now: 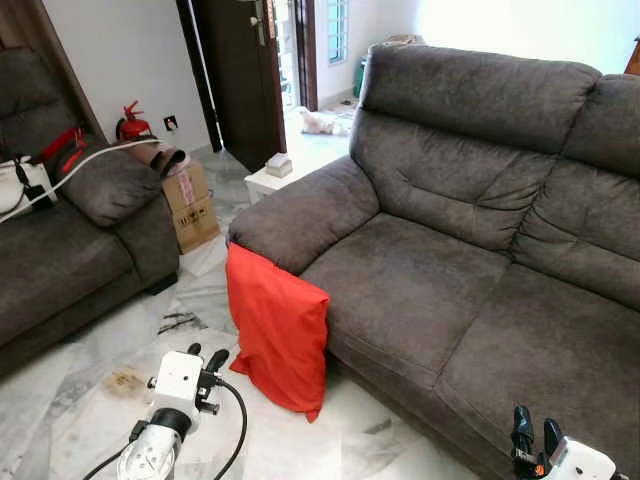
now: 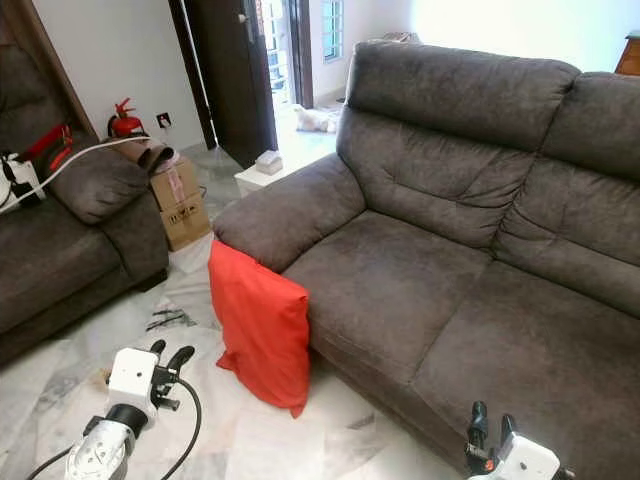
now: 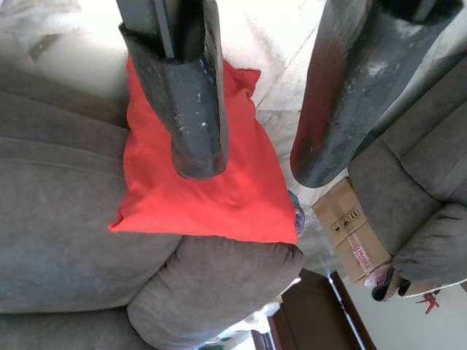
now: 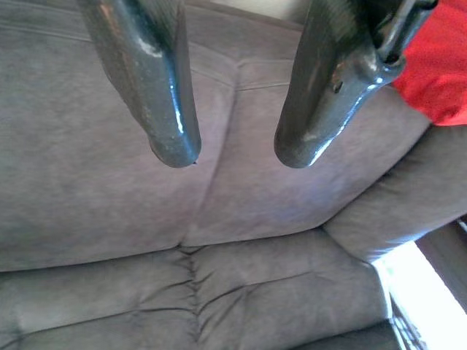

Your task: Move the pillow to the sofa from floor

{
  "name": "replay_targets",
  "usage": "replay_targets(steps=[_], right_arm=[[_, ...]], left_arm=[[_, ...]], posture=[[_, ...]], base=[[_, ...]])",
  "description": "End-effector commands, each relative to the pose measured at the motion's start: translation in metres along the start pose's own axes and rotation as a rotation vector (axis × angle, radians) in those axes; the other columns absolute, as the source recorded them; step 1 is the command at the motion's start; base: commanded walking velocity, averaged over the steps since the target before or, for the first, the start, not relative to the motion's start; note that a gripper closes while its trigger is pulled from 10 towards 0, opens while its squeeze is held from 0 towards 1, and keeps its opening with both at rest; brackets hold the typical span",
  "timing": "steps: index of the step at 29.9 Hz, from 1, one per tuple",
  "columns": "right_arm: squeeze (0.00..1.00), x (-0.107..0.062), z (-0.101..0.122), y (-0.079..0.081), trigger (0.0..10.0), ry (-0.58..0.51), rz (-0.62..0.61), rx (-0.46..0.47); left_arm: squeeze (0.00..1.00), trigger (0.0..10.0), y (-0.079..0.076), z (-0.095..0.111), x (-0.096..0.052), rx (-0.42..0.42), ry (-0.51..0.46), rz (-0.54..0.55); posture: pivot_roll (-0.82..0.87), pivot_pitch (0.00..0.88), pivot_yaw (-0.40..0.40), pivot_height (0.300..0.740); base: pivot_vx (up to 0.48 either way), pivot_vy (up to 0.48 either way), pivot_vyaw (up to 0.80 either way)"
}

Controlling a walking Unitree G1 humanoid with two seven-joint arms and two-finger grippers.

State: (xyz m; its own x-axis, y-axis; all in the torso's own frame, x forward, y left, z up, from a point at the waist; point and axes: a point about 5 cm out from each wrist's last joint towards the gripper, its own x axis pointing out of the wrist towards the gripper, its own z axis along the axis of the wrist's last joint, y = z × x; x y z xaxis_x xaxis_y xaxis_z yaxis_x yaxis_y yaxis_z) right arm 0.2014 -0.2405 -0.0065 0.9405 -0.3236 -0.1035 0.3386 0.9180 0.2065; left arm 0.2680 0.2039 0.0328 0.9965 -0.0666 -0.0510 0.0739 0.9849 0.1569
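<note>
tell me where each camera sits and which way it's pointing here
Left eye view: on the head, looking forward and down at the red pillow leaning on the grey sofa; left gripper and right gripper low in frame.
Right eye view: same scene, slightly shifted.
Left wrist view: along open fingers toward the pillow.
Right wrist view: along open fingers at the sofa seat.
All four share the sofa and pillow.

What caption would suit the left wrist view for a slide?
Open left end effector aimed at the red pillow leaning against the grey sofa.
</note>
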Motion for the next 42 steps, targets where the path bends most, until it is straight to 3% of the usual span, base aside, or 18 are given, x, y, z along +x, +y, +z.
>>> replay_targets(steps=[1,11,17,26,31,42], right_arm=[[0.00,0.001,0.002,0.005,10.0,0.003,0.031,-0.007],[0.00,0.002,0.007,0.010,10.0,0.013,0.103,-0.095],[0.00,0.004,0.008,0.007,10.0,0.019,0.114,-0.111],[0.00,0.001,0.007,0.007,10.0,0.031,0.116,-0.108],[0.00,0.000,0.004,0.008,10.0,0.049,0.110,-0.073],[0.00,0.002,0.007,0.008,10.0,0.041,0.108,-0.085]], left_arm=[[0.00,10.0,0.003,-0.003,-0.004,-0.005,0.019,-0.003],[0.00,10.0,0.005,0.000,-0.009,-0.028,0.004,0.035],[0.00,10.0,0.005,-0.004,-0.013,-0.033,0.023,0.042],[0.00,10.0,0.011,-0.005,-0.017,-0.017,0.031,0.039],[0.00,10.0,0.013,-0.005,-0.019,-0.013,0.032,0.041],[0.00,10.0,0.014,-0.002,-0.019,-0.014,0.019,0.033]], posture=[[0.01,0.000,0.103,0.740],[0.02,0.000,0.063,0.740],[0.02,0.000,0.057,0.740],[0.02,0.000,0.059,0.740],[0.03,0.000,0.057,0.740],[0.04,0.000,0.057,0.740]], base=[[0.000,0.000,0.00],[0.000,0.000,0.00],[0.000,0.000,0.74],[0.000,0.000,0.80],[0.000,0.000,0.00],[0.236,0.000,0.00]])
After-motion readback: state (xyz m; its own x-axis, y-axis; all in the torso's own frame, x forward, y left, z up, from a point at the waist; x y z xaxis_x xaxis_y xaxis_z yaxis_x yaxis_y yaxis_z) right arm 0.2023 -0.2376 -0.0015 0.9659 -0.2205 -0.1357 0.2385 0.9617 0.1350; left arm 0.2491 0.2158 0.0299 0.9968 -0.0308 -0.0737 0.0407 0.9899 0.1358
